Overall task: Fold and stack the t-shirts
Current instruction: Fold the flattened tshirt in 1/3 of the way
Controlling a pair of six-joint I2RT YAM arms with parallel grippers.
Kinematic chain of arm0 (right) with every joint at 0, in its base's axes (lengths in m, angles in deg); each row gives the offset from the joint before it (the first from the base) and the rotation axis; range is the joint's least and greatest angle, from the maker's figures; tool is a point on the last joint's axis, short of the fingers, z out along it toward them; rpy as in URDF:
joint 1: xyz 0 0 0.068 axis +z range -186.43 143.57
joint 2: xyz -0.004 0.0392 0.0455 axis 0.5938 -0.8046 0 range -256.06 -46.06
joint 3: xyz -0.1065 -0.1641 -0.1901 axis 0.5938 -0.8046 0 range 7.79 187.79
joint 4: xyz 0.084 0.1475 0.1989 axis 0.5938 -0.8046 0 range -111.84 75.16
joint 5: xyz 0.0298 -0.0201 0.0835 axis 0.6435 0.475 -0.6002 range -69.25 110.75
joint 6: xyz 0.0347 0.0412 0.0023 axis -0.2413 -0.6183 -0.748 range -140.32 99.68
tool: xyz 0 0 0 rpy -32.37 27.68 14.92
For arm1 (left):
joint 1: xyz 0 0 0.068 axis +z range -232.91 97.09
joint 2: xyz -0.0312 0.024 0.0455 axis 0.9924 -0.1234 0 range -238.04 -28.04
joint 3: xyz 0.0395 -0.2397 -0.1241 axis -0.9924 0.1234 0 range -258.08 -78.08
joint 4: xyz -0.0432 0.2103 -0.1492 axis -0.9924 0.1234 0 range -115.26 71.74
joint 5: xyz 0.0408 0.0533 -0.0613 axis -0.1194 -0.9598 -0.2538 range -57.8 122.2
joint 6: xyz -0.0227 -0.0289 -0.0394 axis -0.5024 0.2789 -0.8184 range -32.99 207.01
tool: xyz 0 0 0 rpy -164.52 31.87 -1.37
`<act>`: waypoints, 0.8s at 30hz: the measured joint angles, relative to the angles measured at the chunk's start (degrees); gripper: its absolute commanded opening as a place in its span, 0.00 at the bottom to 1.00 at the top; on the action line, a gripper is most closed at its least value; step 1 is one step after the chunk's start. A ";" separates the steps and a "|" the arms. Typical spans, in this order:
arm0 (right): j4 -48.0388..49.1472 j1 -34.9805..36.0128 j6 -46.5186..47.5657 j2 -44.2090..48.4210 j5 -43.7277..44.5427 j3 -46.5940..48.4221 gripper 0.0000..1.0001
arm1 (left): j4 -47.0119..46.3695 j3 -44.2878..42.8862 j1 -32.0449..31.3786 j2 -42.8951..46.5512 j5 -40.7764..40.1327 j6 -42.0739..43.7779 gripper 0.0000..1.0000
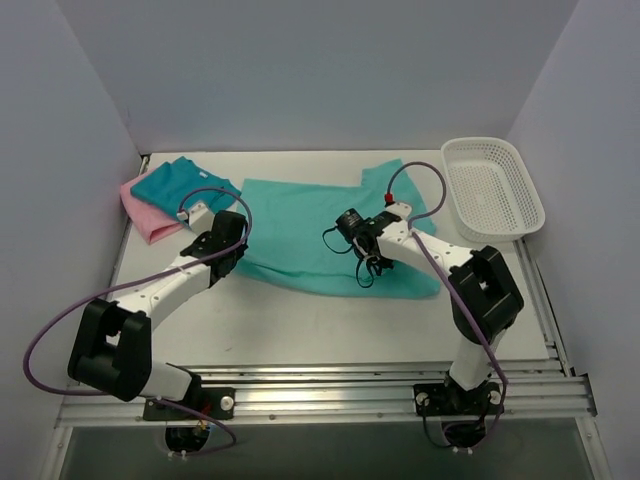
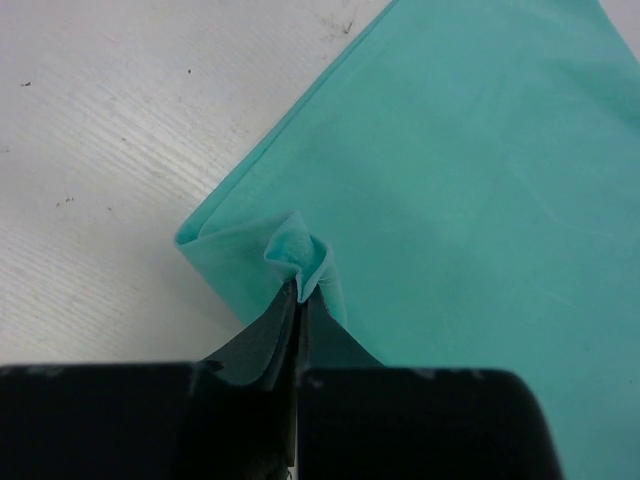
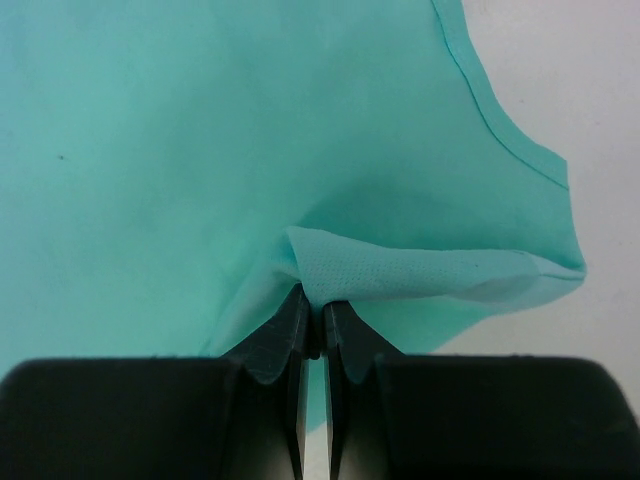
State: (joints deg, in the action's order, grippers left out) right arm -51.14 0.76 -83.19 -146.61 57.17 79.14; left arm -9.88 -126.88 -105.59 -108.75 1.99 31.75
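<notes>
Left gripper [image 2: 300, 296]: jaws closed on a small bunched pleat at a corner of the sea-green t-shirt [image 2: 480, 180]; bare table [image 2: 120, 130] just to its left.
Right gripper [image 3: 313, 300]: jaws closed on a raised fold of the same shirt; a curved hemmed edge runs just ahead and to its right.
Shirt body: spread flat on the table, ahead of and between both grippers.
Handling, judged: light, limp cotton with no stiffness; it will sag between holds and may slip from a shallow pinch. Best taken at hems or corners, through both layers.
Teal-blue t-shirt [image 1: 180, 182]: folded, beyond the left gripper, lying on the pink t-shirt [image 1: 145, 218].
Basket [image 1: 493, 190]: well beyond the right gripper, to its right.
</notes>
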 measured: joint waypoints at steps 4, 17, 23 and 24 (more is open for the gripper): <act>-0.28 -1.05 0.17 -4.37 0.81 4.00 0.00 | -1.20 -1.40 1.38 -2.10 0.76 0.66 0.02; -1.16 -8.33 1.92 -10.03 2.16 9.90 0.00 | -4.79 -4.22 6.34 -10.67 4.66 3.15 0.02; -0.81 -9.79 3.08 -15.43 1.73 13.92 0.00 | -6.62 -7.32 7.10 -15.58 6.58 3.87 0.02; -0.81 -9.81 3.17 -16.09 1.68 14.49 0.00 | -6.73 -7.58 7.23 -16.09 6.73 3.93 0.02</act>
State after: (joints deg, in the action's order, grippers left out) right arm -51.94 -9.05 -80.02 -162.70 58.85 93.63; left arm -16.61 -134.46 -98.35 -124.84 8.72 35.68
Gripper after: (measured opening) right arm 0.026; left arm 0.040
